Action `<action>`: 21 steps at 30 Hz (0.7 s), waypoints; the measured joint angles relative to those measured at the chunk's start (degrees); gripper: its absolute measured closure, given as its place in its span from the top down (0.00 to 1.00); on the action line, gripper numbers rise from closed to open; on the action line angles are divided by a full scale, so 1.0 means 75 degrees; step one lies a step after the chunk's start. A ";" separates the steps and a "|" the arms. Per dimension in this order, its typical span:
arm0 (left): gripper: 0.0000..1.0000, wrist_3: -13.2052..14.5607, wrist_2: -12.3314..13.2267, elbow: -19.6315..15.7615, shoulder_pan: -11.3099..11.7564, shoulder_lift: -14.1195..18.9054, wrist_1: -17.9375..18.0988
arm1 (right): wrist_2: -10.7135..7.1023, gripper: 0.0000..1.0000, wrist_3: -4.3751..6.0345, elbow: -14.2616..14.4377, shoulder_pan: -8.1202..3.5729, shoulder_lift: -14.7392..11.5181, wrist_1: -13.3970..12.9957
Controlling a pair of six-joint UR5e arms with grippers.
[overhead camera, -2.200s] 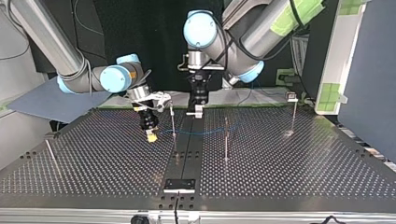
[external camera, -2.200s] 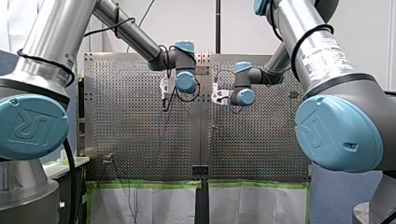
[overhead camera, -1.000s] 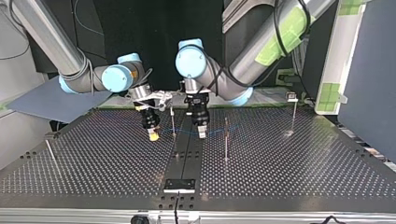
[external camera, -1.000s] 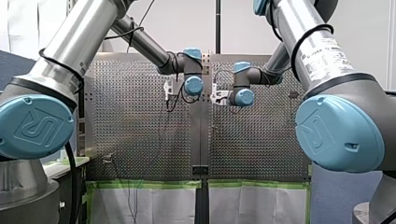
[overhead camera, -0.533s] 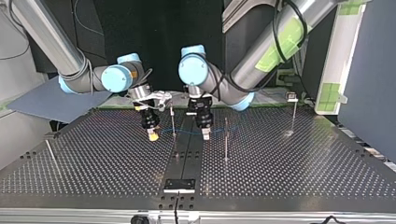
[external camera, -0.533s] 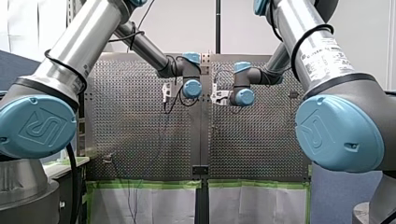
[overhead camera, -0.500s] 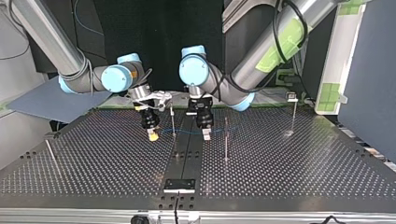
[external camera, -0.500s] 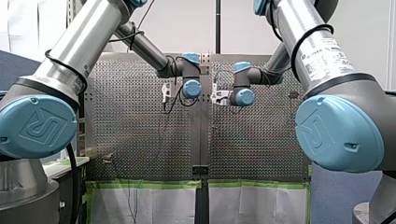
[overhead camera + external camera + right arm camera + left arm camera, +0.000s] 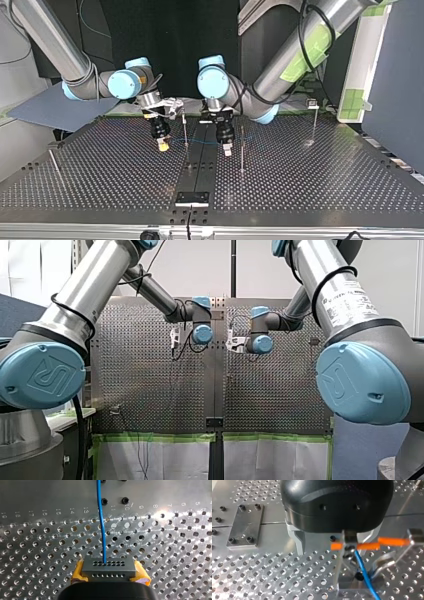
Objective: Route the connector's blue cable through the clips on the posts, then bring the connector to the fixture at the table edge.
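Note:
In the right wrist view the grey connector [image 9: 108, 568] sits between yellow pads [image 9: 78, 573], my right gripper [image 9: 109, 576] shut on it. Its blue cable [image 9: 101, 525] runs straight ahead over the perforated table. In the top view my right gripper [image 9: 162, 145] hangs just above the table, and the blue cable [image 9: 200, 142] runs past a thin post [image 9: 185, 129]. My left gripper [image 9: 227, 149] stands beside another post [image 9: 242, 150]. In the left wrist view my left gripper [image 9: 334, 545] is open; the post's orange clip [image 9: 367, 546] and the blue cable [image 9: 365, 576] lie by its right metal finger.
A dark fixture plate [image 9: 192, 198] sits at the table's near edge in the top view. Two more posts stand apart, one at the view's right [image 9: 315, 125] and one leaning at its left [image 9: 54, 162]. A bolted plate [image 9: 244, 525] lies beyond my left gripper.
My left gripper has shifted toward the top view's right and lower, up to the post with the clip. My right arm has held still with the connector.

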 joint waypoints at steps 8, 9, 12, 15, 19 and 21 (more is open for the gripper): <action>1.00 0.0029 0.0214 0.0009 0.0012 0.0000 -0.0002 | -0.0041 0.00 0.0008 0.0001 0.0010 0.0000 -0.0017; 1.00 0.0039 0.0236 0.0009 0.0012 0.0000 -0.0002 | -0.0043 0.00 0.0008 0.0001 0.0011 0.0000 -0.0017; 1.00 0.0058 0.0281 0.0009 0.0012 0.0000 -0.0003 | -0.0045 0.00 0.0008 -0.0001 0.0014 0.0000 -0.0022; 1.00 0.0058 0.0286 0.0008 0.0018 0.0000 -0.0017 | -0.0045 0.00 0.0008 0.0000 0.0017 0.0000 -0.0014; 1.00 0.0058 0.0295 0.0008 0.0023 0.0000 -0.0086 | -0.0044 0.00 0.0009 0.0001 0.0024 0.0000 0.0001; 1.00 0.0061 0.0317 0.0005 0.0023 0.0000 -0.0116 | -0.0044 0.00 0.0008 0.0001 0.0024 0.0000 0.0007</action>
